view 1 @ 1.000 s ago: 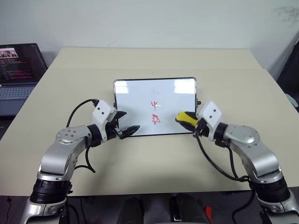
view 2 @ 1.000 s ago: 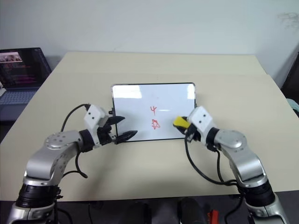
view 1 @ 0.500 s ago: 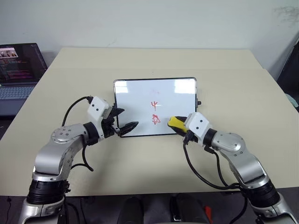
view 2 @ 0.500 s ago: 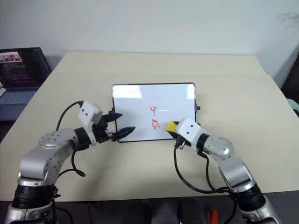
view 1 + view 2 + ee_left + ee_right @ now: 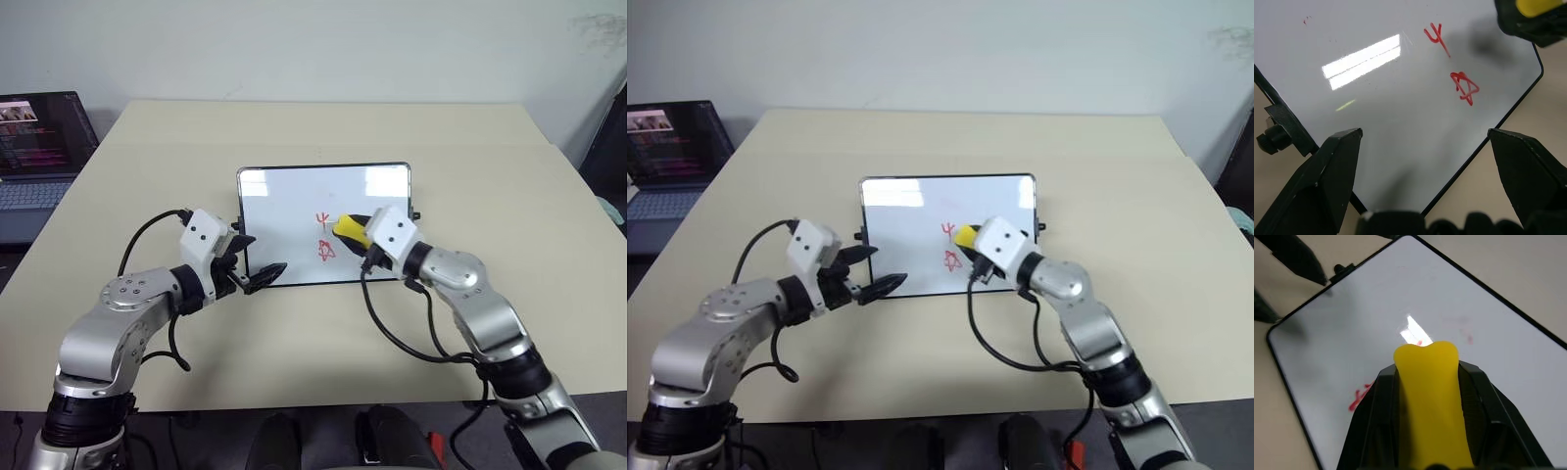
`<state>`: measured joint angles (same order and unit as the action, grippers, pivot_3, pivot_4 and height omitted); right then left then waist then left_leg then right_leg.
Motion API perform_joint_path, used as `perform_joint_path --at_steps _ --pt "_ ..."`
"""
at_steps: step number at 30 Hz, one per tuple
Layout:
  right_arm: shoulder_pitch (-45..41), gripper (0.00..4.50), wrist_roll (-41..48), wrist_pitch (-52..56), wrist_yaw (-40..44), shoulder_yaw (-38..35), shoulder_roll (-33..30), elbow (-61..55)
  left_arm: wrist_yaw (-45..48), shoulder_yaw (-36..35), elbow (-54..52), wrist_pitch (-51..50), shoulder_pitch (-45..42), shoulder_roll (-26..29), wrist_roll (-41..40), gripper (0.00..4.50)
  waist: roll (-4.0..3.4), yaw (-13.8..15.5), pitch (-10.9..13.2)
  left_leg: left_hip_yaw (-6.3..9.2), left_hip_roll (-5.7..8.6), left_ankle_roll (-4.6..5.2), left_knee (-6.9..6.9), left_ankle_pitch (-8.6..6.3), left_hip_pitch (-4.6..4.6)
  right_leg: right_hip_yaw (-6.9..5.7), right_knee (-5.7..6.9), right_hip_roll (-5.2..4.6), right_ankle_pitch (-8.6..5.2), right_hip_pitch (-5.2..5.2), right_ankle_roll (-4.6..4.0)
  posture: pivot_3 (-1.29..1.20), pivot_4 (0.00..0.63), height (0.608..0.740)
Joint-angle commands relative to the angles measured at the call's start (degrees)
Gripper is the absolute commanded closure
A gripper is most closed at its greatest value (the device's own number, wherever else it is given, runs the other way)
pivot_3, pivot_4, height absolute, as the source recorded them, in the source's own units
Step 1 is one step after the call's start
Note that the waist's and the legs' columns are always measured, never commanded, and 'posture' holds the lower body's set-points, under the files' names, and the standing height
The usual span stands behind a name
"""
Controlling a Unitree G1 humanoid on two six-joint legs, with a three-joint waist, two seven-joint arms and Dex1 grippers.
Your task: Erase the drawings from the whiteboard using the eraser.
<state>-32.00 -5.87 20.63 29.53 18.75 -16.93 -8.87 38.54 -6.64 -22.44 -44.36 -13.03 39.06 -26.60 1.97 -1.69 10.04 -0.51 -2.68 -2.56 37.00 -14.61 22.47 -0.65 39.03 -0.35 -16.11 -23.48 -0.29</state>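
Though partly hidden, eraser [image 5: 349, 230] within right claw [image 5: 359, 238].

One whiteboard [image 5: 294, 220] lies on one beige table [image 5: 323, 132], nearer the table's near edge than its far edge. Two red drawings show on the board: one cross-like sign [image 5: 1437, 36] and one small star or triangle [image 5: 1465, 88] just below it. One yellow eraser [image 5: 349, 230] hovers over the board's right half. Two grippers are present, one left gripper [image 5: 257, 262] and one right gripper [image 5: 355, 235]. One laptop [image 5: 39, 147] stands beyond the table's left edge.
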Motion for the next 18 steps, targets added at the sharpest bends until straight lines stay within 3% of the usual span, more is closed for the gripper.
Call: perform_joint_path --at_steps 1,6,13,18 --pt "-5.3 3.20 -4.5 -3.5 -4.5 1.0 2.2 4.9 1.0 0.6 -1.5 1.2 0.2 1.0 0.2 0.00 0.00 0.0 0.0 -0.01 0.00 0.00 -0.01 0.00 0.00 0.01 -0.01 0.00 0.00 0.00 0.00 0.00 0.150 0.740" --pt "-9.1 3.20 -8.7 -5.7 -7.0 2.8 4.1 11.5 1.7 1.2 -1.1 2.0 0.3 1.1 0.5 0.00 0.00 0.0 0.0 0.00 -0.03 0.00 0.00 0.00 0.05 0.02 -0.02 -0.08 0.01 -0.01 -0.01 0.00 0.150 0.740" --pt "-6.4 3.20 -12.6 -6.6 -1.8 7.3 1.2 11.4 2.1 1.3 -0.6 2.9 0.7 0.9 0.7 0.00 0.00 0.1 0.0 0.00 -0.01 0.00 0.02 0.00 0.07 0.01 -0.02 -0.20 0.01 -0.01 -0.01 0.00 0.150 0.740" --pt "-7.6 3.20 -16.2 -7.7 -4.3 7.1 0.5 12.8 2.5 1.4 -0.1 3.5 0.5 0.7 0.9 0.00 0.01 0.1 0.0 0.03 -0.01 0.01 0.03 0.01 -0.03 -0.02 0.08 -0.17 0.01 0.03 -0.01 0.00 0.150 0.740"
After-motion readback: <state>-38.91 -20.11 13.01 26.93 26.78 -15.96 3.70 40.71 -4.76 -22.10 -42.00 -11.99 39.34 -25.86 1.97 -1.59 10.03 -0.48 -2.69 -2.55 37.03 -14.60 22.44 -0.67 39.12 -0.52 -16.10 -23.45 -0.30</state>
